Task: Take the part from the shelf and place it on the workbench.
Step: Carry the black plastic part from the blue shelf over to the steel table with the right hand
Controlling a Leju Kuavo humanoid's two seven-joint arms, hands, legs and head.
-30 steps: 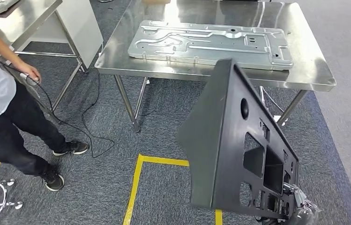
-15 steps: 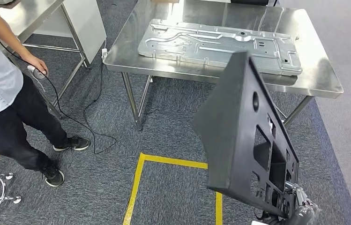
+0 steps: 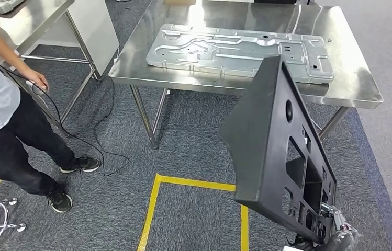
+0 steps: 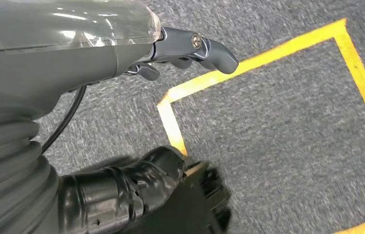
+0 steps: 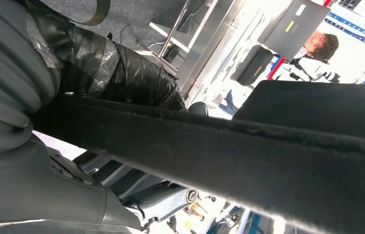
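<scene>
While my right hand grips the black panel by its lower edge at the lower right of the frame, the part stands tilted above the carpet. My left hand hangs over the yellow floor tape, holding nothing (fingers slightly curled). Beyond, the steel workbench carries a metal plate; a person stands at left.

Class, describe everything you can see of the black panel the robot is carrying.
The black panel is a large, flat, matt part, plastic by its look, with one round hole and several squarish cut-outs. It stands on edge, tilted, above the carpet before the steel workbench, not touching it. The right hand grips its lower corner; the right wrist view shows its thick edge close up.
</scene>
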